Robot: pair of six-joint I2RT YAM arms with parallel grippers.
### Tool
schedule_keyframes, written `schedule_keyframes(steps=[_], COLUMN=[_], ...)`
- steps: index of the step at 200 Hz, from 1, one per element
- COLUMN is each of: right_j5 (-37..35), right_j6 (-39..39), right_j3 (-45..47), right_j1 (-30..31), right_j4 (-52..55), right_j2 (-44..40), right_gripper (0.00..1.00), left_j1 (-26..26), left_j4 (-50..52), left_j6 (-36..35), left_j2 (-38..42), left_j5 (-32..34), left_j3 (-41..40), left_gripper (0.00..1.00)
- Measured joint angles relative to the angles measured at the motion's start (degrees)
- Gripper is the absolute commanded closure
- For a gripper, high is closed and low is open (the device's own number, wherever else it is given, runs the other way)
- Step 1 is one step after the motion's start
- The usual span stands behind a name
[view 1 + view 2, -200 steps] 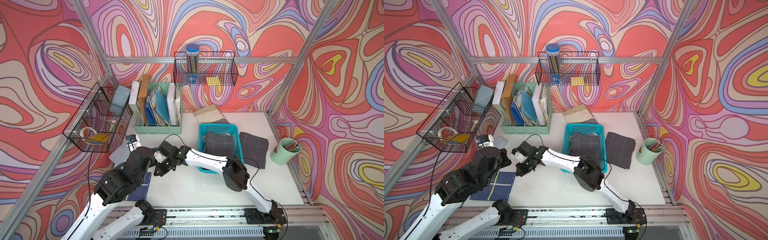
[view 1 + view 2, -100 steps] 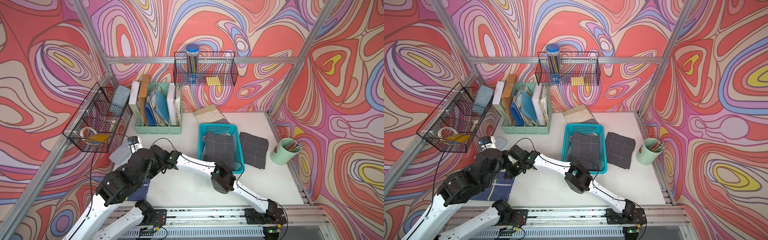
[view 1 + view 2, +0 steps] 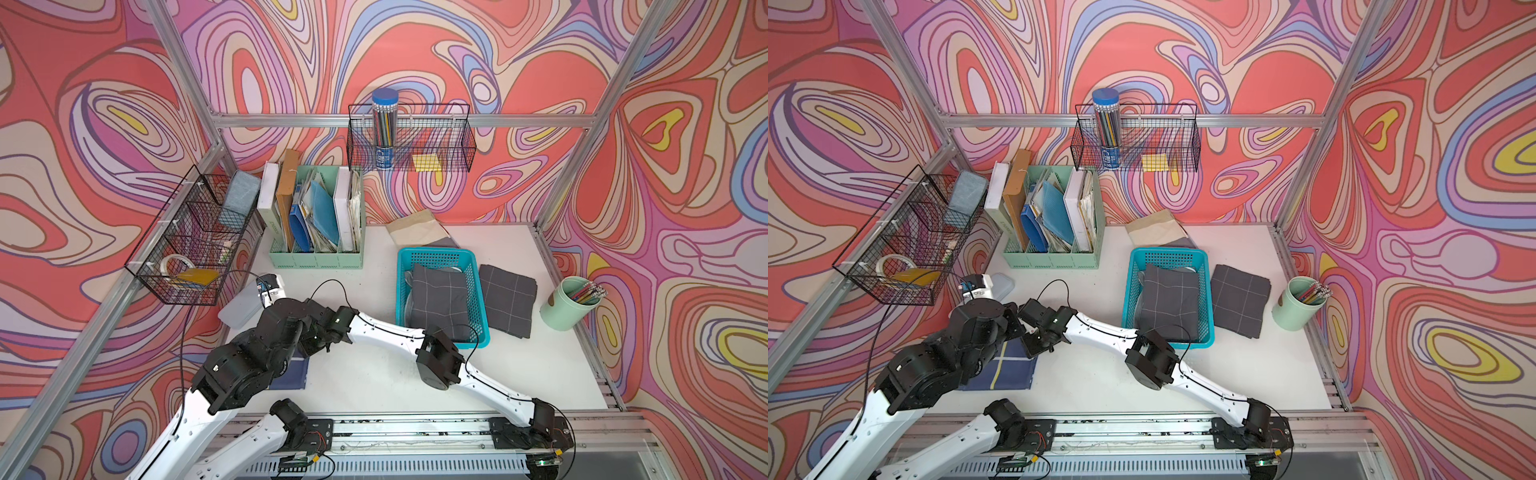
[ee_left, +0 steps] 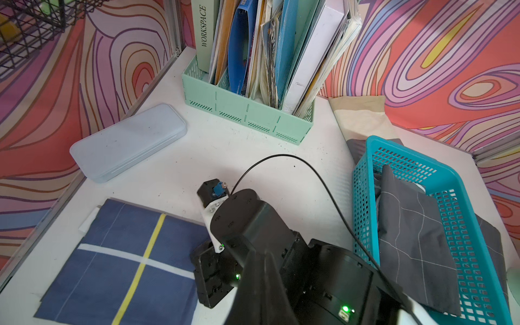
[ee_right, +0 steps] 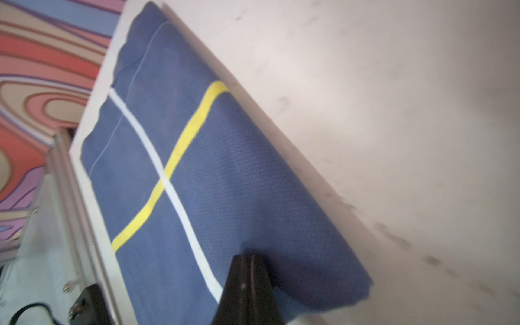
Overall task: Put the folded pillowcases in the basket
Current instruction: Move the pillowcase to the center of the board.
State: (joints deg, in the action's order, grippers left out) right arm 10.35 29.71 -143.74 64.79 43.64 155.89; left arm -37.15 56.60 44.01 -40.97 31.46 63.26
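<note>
Lower left in both top views, the blue pillowcase (image 3: 1013, 368) lies flat on the desk (image 3: 365, 386). The left fingers (image 4: 261, 281) are together, empty; right fingers (image 5: 249, 270), also together, rest on it near a corner. Right of centre, well apart, sits the basket (image 3: 432, 252), holding grey cloth (image 3: 440, 303).

Both top views look steeply down from high over the front edge, sharing the whole white worktop (image 3: 378, 266). The left wrist camera looks down on it from well above, with the turquoise slotted plastic basket (image 4: 364, 202) at right. The right wrist camera sits close over the folded navy striped pillowcase (image 5: 225, 183), which the left wrist view also shows.
</note>
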Motion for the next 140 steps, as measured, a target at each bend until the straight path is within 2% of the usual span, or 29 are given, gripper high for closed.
schedule_keyframes(steps=[42,79,114,140], right_j5=[-14.9,-20.5,-22.9,-22.6], right_j6=[2.6,3.6,2.2,0.9], right_j3=[16.2,30.8,33.6,34.4], right_j1=[-1.4,-2.1,-2.1,-2.1], right_j4=[5.6,5.7,4.3,2.3], right_j2=[-11.3,-21.2,-28.4,-35.2], right_gripper=[1.0,1.0,1.0,1.0], left_j1=[0.0,0.0,1.5,6.4], left_j4=[-0.8,-1.8,-2.8,-4.7], left_j6=[0.5,0.1,-3.3,-6.2], left_j2=[-1.3,-2.6,-6.5,-13.4], left_j5=[-1.0,0.3,-0.1,-5.0], left_j3=[0.0,0.0,1.3,3.2], left_gripper=[1.0,1.0,1.0,1.0])
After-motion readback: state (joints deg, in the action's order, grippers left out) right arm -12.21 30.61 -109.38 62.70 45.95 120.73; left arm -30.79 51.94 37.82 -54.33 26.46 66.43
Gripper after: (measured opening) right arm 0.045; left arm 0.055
